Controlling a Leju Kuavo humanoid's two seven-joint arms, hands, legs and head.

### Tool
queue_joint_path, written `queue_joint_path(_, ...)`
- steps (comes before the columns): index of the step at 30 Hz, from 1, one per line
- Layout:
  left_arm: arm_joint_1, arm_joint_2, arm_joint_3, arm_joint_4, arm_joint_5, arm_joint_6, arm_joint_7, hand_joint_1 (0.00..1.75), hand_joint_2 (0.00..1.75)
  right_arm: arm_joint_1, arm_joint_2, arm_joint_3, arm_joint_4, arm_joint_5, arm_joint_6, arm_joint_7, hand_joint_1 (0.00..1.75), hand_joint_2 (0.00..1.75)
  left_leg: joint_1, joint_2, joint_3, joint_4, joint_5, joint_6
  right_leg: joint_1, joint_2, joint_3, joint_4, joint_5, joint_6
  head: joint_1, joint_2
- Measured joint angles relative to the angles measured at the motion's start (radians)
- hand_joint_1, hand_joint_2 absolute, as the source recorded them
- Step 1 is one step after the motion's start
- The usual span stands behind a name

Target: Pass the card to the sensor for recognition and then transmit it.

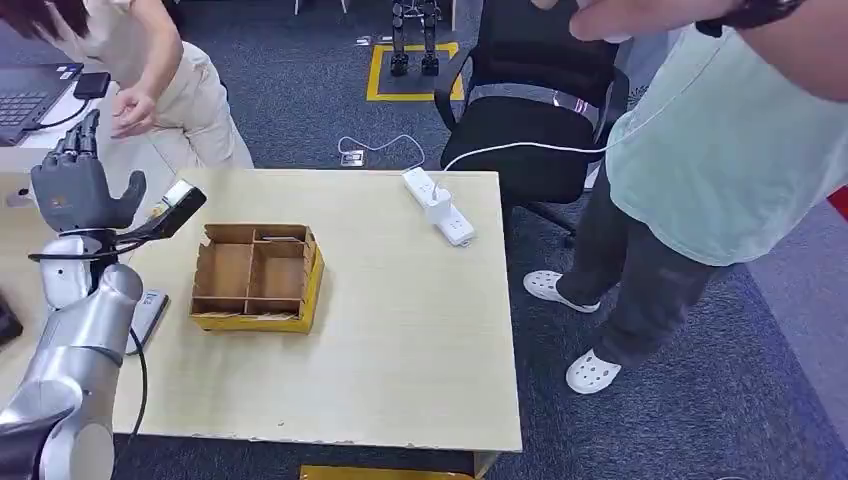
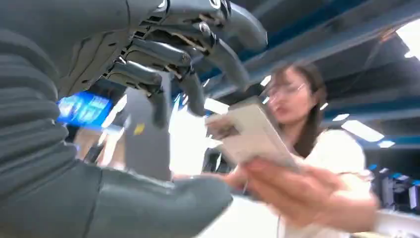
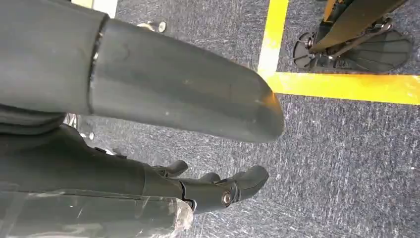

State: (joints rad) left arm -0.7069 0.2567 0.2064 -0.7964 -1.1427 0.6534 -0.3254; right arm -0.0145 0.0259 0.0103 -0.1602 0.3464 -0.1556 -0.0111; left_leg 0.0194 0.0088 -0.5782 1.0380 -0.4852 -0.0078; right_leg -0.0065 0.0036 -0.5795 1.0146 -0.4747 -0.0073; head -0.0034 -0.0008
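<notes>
Grey left hand raised beside tabletop, fingers spread, empty; awaiting pale flat card from person's hand. Next: pinch card. Right hand hanging, holding nothing.

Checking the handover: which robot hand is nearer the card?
Left. The left hand is raised, open, beside the card a person holds; the right hand hangs over carpet.

A pale wooden table on dark carpet — a divided cardboard box sits left of centre, a white power strip lies at the far edge, its cable trailing off.
</notes>
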Motion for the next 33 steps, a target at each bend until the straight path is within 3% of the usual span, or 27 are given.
queue_joint_path(2, -0.006, 0.003, -0.013, 0.031, 0.093, -0.042, -0.018, 0.00, 1.75, 0.000, 0.000, 0.000, 0.000, 0.002, 0.001, 0.000, 0.00, 0.00, 0.000, 0.000, 0.000, 0.000, 0.000, 0.000, 0.000, 0.000, 0.000, 0.000, 0.000, 0.000, 0.000, 0.000)
queue_joint_path(5, -0.007, 0.016, -0.045, 0.047, 0.212, -0.155, -0.038, 0.00, 1.75, 0.000, 0.000, 0.000, 0.000, 0.005, 0.002, 0.000, 0.00, 0.00, 0.000, 0.000, 0.000, 0.000, 0.000, 0.000, 0.000, 0.000, 0.000, 0.000, 0.000, 0.000, 0.000, 0.000)
queue_joint_path(9, 0.005, 0.062, -0.120, 0.028, 0.377, -0.422, -0.076, 0.00, 1.75, 0.002, 0.000, 0.000, 0.000, 0.006, 0.003, 0.000, 0.00, 0.00, 0.000, 0.001, 0.000, 0.000, 0.000, 0.000, 0.000, 0.001, 0.000, 0.000, 0.000, 0.000, 0.000, 0.000)
queue_joint_path(12, 0.041, 0.132, -0.198, -0.062, 0.506, -0.628, -0.076, 0.00, 1.75, 0.005, 0.000, -0.004, 0.000, 0.006, 0.008, -0.002, 0.00, 0.00, 0.000, 0.004, -0.001, 0.000, 0.000, 0.000, 0.000, 0.004, -0.002, 0.000, 0.000, 0.000, 0.000, 0.000)
queue_joint_path(16, 0.068, 0.275, -0.310, -0.218, 0.647, -0.896, -0.056, 0.00, 1.75, 0.010, 0.000, -0.013, 0.000, 0.006, 0.009, -0.002, 0.00, 0.00, 0.001, 0.004, -0.002, -0.001, 0.000, 0.000, 0.001, 0.004, -0.003, 0.001, 0.000, -0.001, 0.000, 0.000)
queue_joint_path(19, 0.071, 0.394, -0.390, -0.338, 0.753, -1.036, -0.032, 0.00, 1.75, 0.011, 0.000, -0.017, 0.000, 0.006, 0.010, -0.002, 0.00, 0.00, 0.001, 0.005, -0.003, -0.001, 0.000, 0.000, 0.001, 0.005, -0.005, 0.001, 0.000, -0.001, 0.000, 0.000)
queue_joint_path(23, 0.056, 0.523, -0.479, -0.480, 0.853, -1.127, -0.001, 0.00, 1.75, 0.013, 0.000, -0.023, 0.000, 0.006, 0.013, -0.004, 0.00, 0.00, 0.001, 0.004, -0.003, -0.001, 0.000, 0.000, 0.001, 0.004, -0.004, 0.000, 0.000, -0.001, 0.000, 0.000)
queue_joint_path(27, 0.045, 0.619, -0.567, -0.604, 0.875, -1.141, 0.019, 0.00, 1.75, 0.014, 0.000, -0.036, 0.000, 0.003, 0.011, -0.004, 0.00, 0.00, 0.001, 0.004, -0.003, -0.001, 0.000, 0.000, 0.001, 0.004, -0.004, 0.000, 0.000, 0.000, 0.000, 0.000)
queue_joint_path(30, 0.058, 0.665, -0.634, -0.678, 0.845, -1.094, 0.025, 0.00, 1.75, 0.013, 0.000, -0.044, 0.000, -0.002, 0.009, -0.004, 0.00, 0.00, 0.000, 0.004, -0.002, -0.001, 0.000, 0.000, 0.000, 0.003, -0.004, 0.000, 0.000, 0.000, 0.000, 0.000)
queue_joint_path(33, 0.103, 0.675, -0.698, -0.721, 0.766, -1.005, 0.033, 0.00, 1.75, 0.012, 0.001, -0.048, 0.000, -0.002, 0.009, -0.002, 0.00, 0.00, 0.000, 0.004, -0.002, -0.001, 0.000, 0.000, 0.000, 0.003, -0.003, 0.000, 0.000, 0.000, 0.000, 0.000)
